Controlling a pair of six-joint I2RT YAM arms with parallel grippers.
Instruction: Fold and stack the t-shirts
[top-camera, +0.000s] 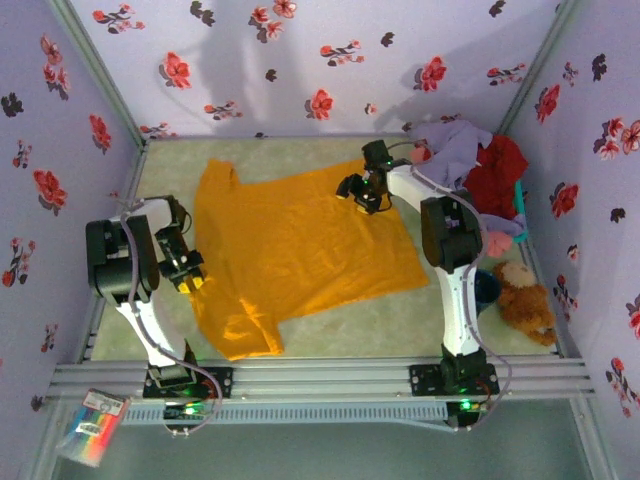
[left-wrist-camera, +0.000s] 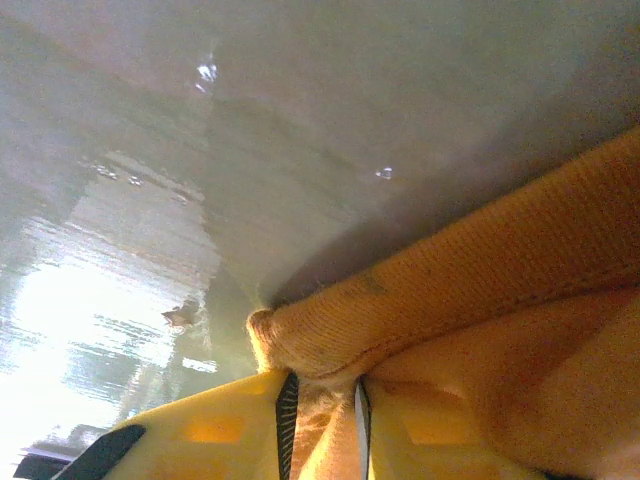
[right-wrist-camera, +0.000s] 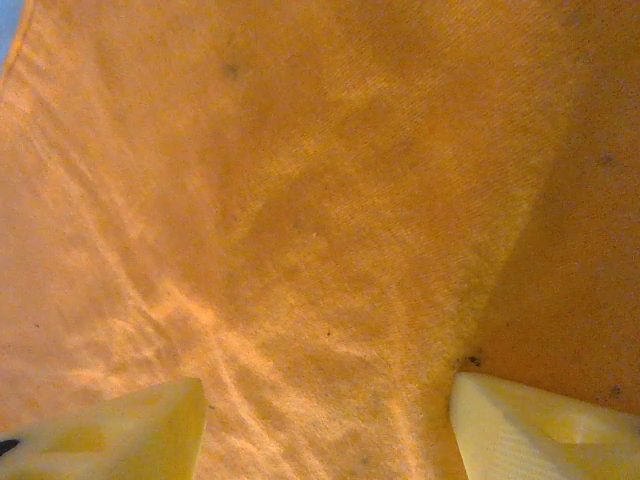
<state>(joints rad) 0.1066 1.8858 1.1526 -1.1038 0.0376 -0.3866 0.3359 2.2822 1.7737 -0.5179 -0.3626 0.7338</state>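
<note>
Counting cloth gives one large orange-yellow t-shirt (top-camera: 300, 250) spread flat mid-table. One lavender t-shirt (top-camera: 455, 150) and one red t-shirt (top-camera: 497, 172) are heaped at the far right over one teal basket (top-camera: 520, 205), with one pink t-shirt (top-camera: 497, 243) bunched just nearer. One teddy bear (top-camera: 525, 300) lies by the right edge. The left gripper (left-wrist-camera: 320, 385) pinches the orange-yellow hem, and the right gripper (right-wrist-camera: 325, 390) hangs wide above that cloth. The table (top-camera: 350, 335) is pale green, and the walls (top-camera: 300, 60) are lavender with red flowers.
</note>
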